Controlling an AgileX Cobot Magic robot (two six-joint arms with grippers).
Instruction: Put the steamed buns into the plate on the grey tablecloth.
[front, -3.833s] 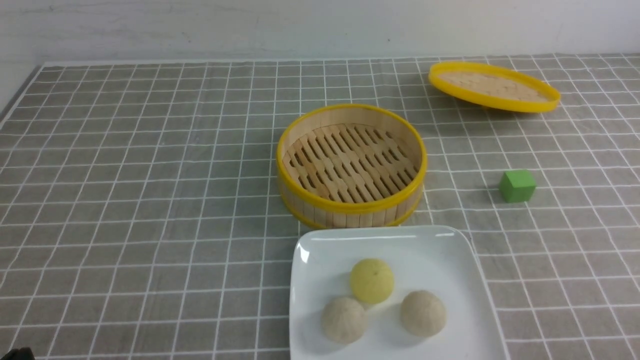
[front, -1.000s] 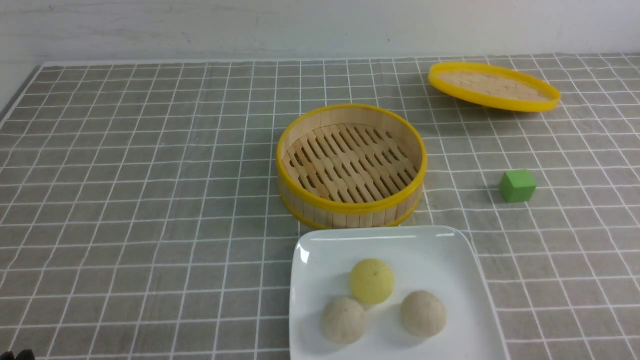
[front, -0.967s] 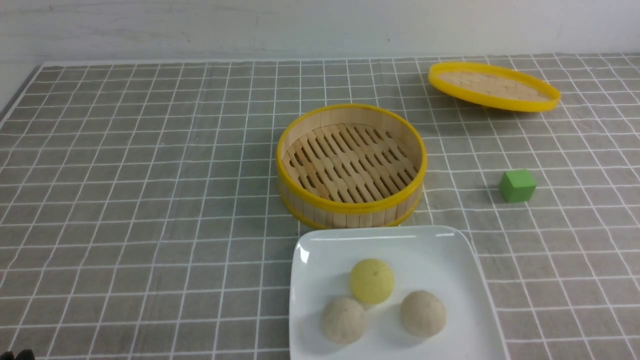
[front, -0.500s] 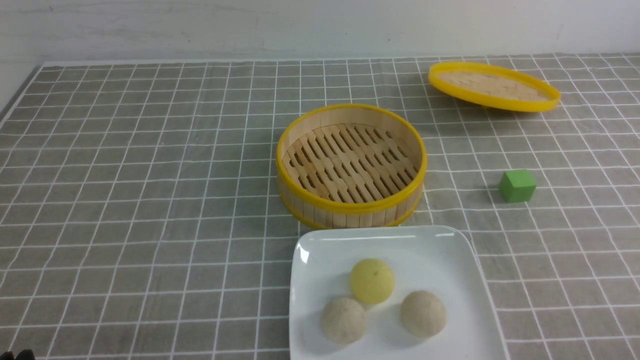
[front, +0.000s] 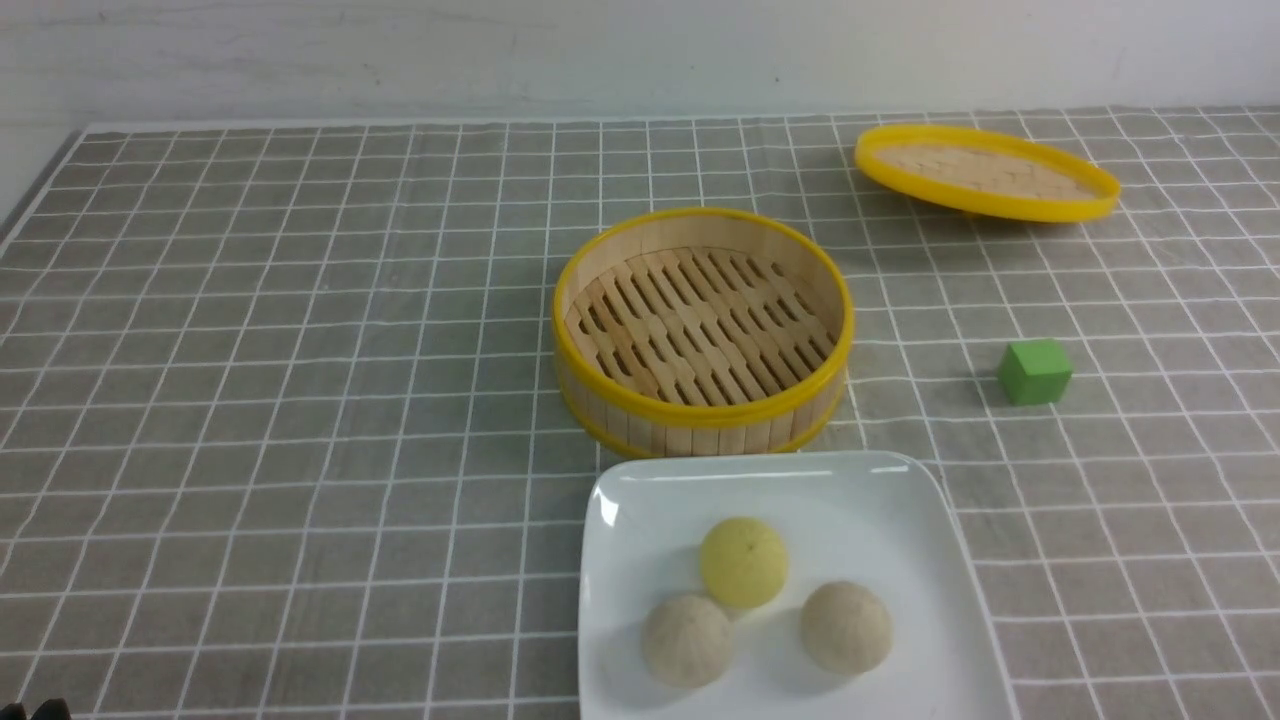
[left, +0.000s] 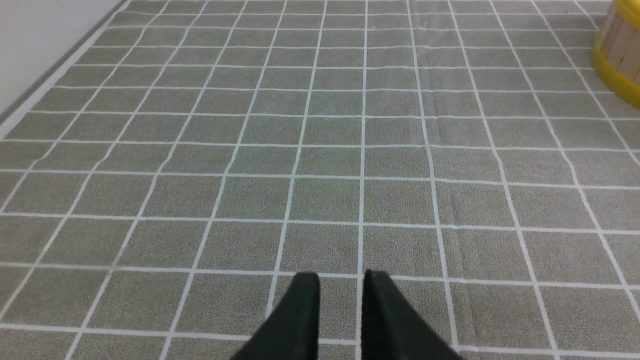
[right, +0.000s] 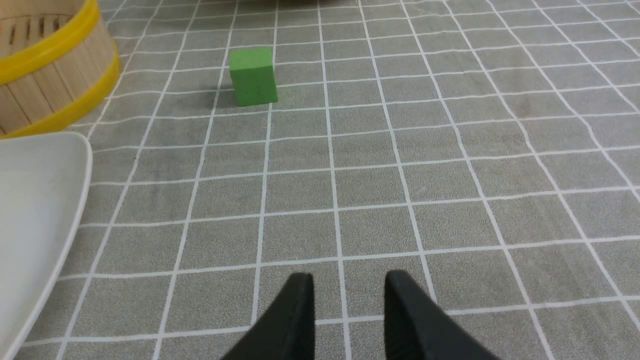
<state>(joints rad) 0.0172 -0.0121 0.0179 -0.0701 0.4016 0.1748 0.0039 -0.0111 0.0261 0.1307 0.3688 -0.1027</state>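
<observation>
Both grippers are hanging low over the cloth (front: 300, 350), each with a narrow gap between its black fingers and nothing held: the left gripper (left: 340, 285) is over bare checks, the right gripper (right: 347, 287) likewise, neither touching anything.

Three buns are sitting in the plate (front: 640, 500), clustered toward its near half: the yellow bun (front: 743, 561) is at 12 o'clock of the cluster, one beige bun (front: 686, 640) at 8 o'clock and touching it, the other beige bun (front: 846, 627) at 4 o'clock, slightly apart. All are well apart from both grippers.

At 12 o'clock from the plate, just beside its rim, the steamer (front: 702, 400) is standing with nothing in it. A green cube (front: 1034, 371) is lying at 3 o'clock from the steamer, and the lid (front: 985, 172) at 1 o'clock, tilted.

Only the front view is showing the buns and lid. Its near left corner is catching a dark sliver, too small to identify. The right wrist view is catching the plate's edge (right: 45, 200), the cube (right: 253, 75) and the steamer's wall (right: 55, 85); the left wrist view is showing only a steamer edge (left: 620, 55).
</observation>
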